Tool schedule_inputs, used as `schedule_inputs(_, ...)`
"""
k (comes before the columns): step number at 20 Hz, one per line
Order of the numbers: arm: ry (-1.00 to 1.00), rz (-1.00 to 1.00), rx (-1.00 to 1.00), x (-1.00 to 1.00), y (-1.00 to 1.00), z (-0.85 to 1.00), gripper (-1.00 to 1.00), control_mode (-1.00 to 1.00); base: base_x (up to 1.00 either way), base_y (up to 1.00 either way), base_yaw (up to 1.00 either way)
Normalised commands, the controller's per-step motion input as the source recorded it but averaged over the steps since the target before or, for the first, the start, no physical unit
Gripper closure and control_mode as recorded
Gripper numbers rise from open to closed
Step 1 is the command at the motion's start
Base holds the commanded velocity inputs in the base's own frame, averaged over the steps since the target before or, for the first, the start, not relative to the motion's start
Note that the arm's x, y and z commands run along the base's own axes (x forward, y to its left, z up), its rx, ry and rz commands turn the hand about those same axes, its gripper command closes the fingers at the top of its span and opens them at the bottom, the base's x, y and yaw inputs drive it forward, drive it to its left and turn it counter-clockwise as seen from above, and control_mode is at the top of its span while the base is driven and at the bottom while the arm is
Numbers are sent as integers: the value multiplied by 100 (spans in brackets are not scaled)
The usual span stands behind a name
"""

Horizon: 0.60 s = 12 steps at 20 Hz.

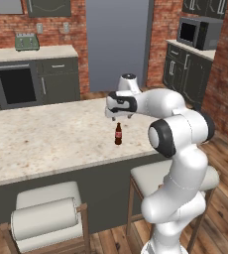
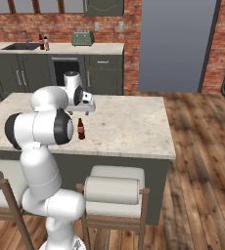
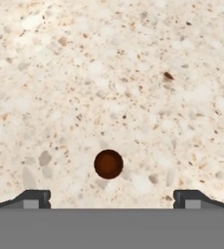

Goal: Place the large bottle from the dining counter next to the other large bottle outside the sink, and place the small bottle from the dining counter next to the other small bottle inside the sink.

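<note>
Jaws spread wide, empty, gripper [image 3: 112, 199] straight above small bottle [image 1: 118, 134], which stands upright mid-desk [image 1: 46, 134], cap centred between fingertips [image 3: 36, 198] from above. Risks: descent off-centre could clip cap, topple bottle; narrow neck could slip on closing.

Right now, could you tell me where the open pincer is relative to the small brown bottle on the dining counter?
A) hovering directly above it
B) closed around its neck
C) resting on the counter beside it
A: the pincer hangs apart above the upright small bottle, whose cap sits between the fingertips in the hand view.
</note>
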Motion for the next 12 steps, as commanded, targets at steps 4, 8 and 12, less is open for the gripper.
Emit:
schedule_inputs(4,1,0,-1,0,1,0,-100,-100,0,0,0)
schedule_inputs(8,0,0,0,14,0,-6,-100,-100,0,0,0)
schedule_inputs(12,1,0,0,34,1,-16,-100,-100,0,0,0)
